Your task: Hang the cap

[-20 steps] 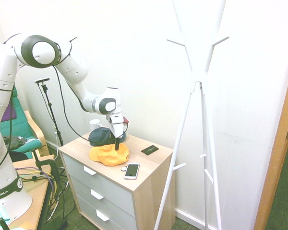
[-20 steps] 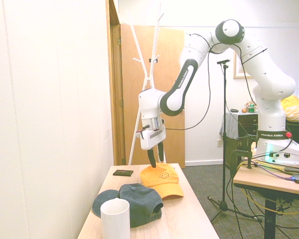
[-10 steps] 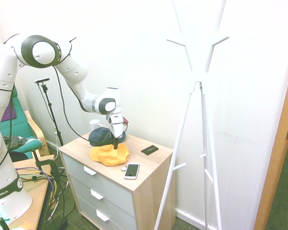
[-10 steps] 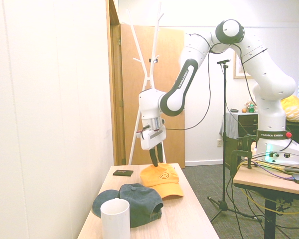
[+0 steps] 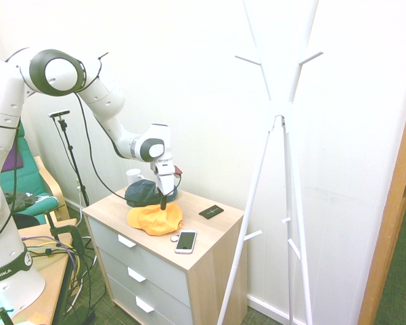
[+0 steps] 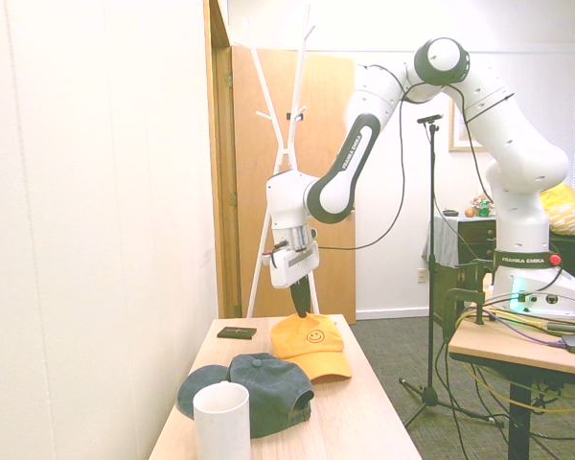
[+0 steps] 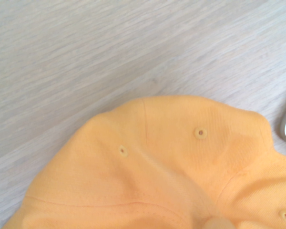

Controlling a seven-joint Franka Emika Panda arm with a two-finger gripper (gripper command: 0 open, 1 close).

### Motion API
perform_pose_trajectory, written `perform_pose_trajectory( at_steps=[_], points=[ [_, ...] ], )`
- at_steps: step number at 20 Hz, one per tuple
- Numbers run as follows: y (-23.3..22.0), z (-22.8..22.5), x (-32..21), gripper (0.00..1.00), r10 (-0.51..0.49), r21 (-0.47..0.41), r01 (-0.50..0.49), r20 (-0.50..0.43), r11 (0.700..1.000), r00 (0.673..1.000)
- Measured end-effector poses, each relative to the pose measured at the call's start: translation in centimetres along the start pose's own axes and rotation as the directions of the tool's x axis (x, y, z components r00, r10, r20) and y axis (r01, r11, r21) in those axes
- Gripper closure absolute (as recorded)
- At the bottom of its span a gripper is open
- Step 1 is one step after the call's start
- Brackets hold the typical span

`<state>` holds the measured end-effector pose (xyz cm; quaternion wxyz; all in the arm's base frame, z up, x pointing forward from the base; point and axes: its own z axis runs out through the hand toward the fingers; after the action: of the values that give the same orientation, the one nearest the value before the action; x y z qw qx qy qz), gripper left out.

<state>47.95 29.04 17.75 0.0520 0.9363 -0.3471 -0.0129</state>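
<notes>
Bright overexposed white walls, soft shadows, wrist view blurred

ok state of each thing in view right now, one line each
orange cap: on the dresser top, crown pinched, not yet hung
gripper: jaws shut on the orange cap's crown
navy cap: lying on the dresser, untouched
coat rack: upright, pegs bare
phone: flat, screen up
white cup: upright
dresser: drawers shut
black card: lying flat
</notes>
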Motion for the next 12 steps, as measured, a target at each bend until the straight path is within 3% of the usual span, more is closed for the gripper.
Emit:
perform_pose_trajectory(
  at_steps=[6,12],
  points=[
    [0.4,-1.6,1.3,1.0,-0.019,-0.01,0.019,-0.043,1.0,0.999],
    [2.5,-10.9,3.8,1.0,-0.089,-0.075,0.074,-0.219,0.994,0.972]
  ],
)
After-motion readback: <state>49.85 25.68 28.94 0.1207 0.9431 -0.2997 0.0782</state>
